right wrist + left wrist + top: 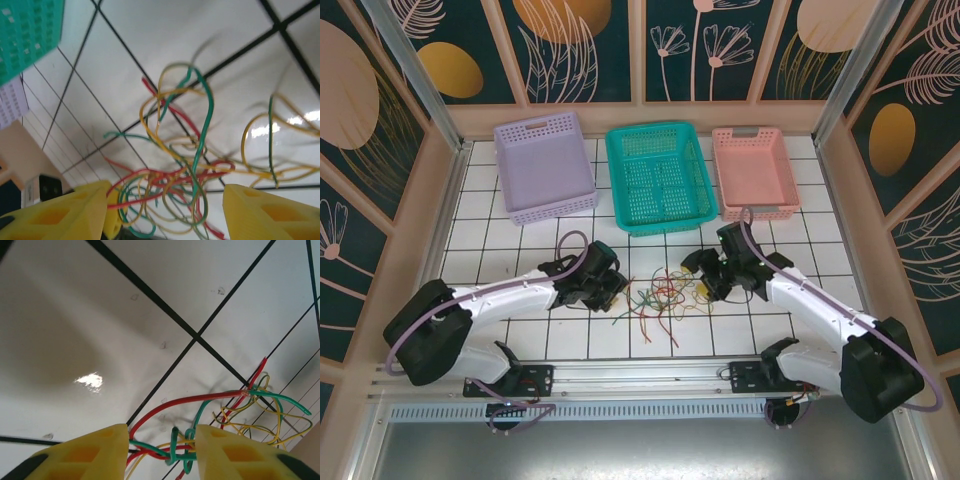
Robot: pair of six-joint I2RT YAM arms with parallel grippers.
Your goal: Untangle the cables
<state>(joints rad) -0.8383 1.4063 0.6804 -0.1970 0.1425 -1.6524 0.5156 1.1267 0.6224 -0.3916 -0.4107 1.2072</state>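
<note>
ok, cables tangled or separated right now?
Tangled. The red, green and yellow cables loop through one another in a single clump on the tiled table, clearest in both wrist views.

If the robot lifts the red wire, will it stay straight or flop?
Probably floppy: the red wire already curves in loops. Likely light, being so thin. It may drag the green wire along, since they twist together.

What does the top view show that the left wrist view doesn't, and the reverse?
Top view: lilac basket, teal basket and pink basket in a row at the far side, and left arm and right arm flanking the cables. Left wrist view: up close, red and green cables crossing between the yellow fingers of the closing left gripper. Shared: the tangled cables on the white tiled table.
</note>
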